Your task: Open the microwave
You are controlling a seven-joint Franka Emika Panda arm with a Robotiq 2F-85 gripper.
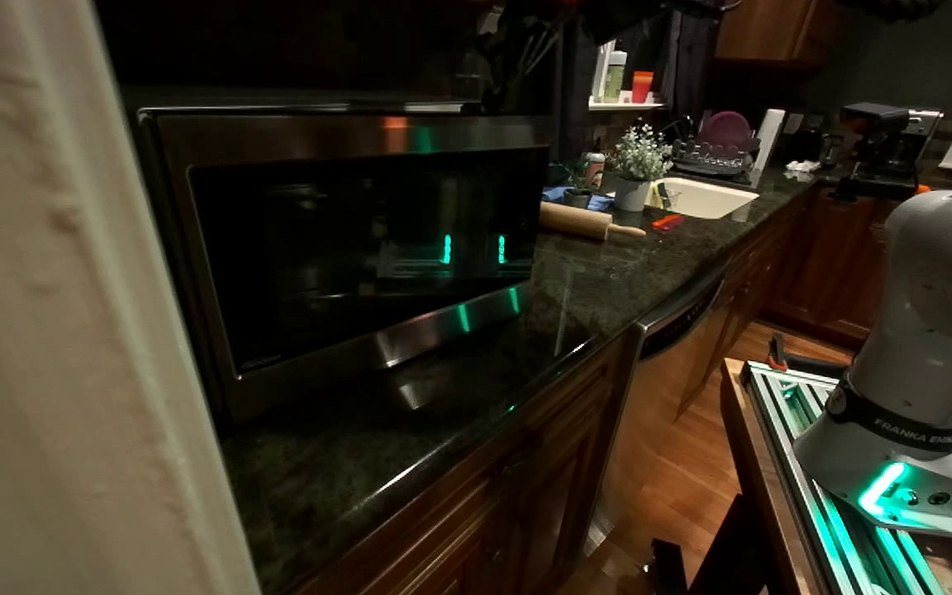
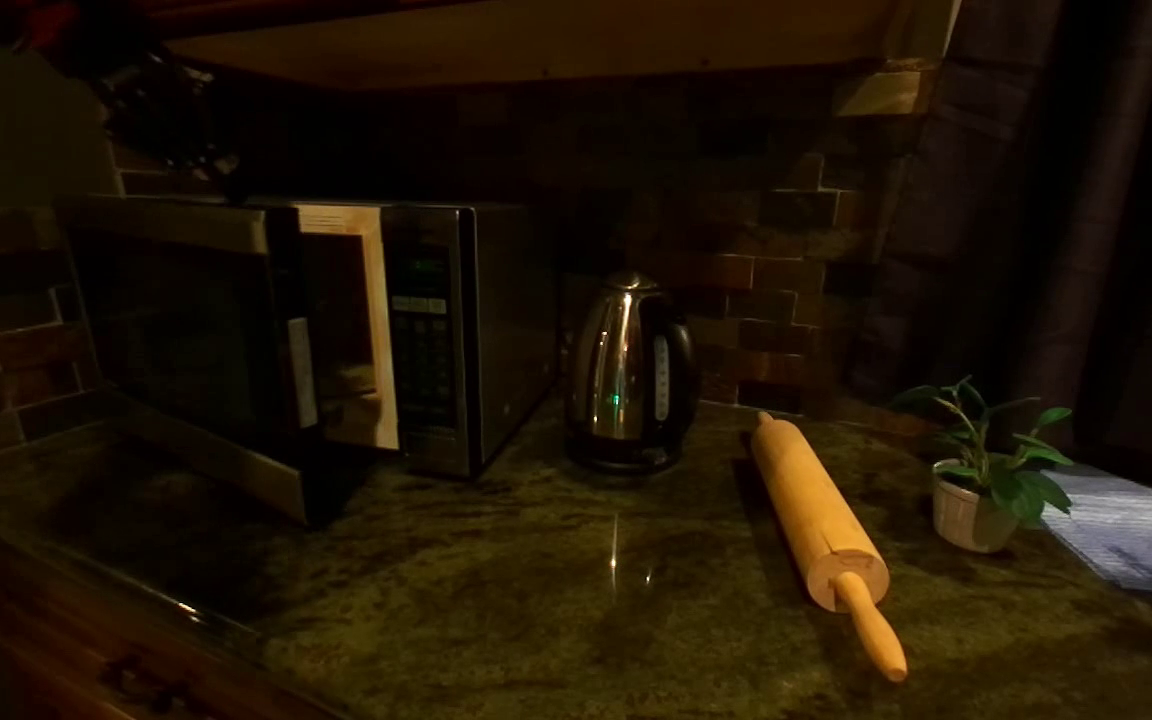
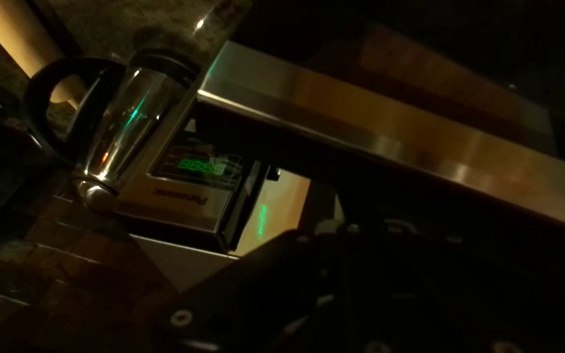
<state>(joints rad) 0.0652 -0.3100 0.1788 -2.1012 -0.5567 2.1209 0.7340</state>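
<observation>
While the dark pincer [image 2: 216, 165] hangs by the top of the door [image 2: 176, 330], its opening and hold cannot be told. The glass door is ajar, the interior too dim to read. On mottled bench [image 2: 556, 580], bare in front, stands the microwave [image 2: 426, 350]; to its right come a shiny kettle [image 2: 616, 370], a wooden rolling pin [image 2: 816, 505] and a pale pot [image 2: 966, 512] holding a plant [image 2: 1021, 490].
</observation>
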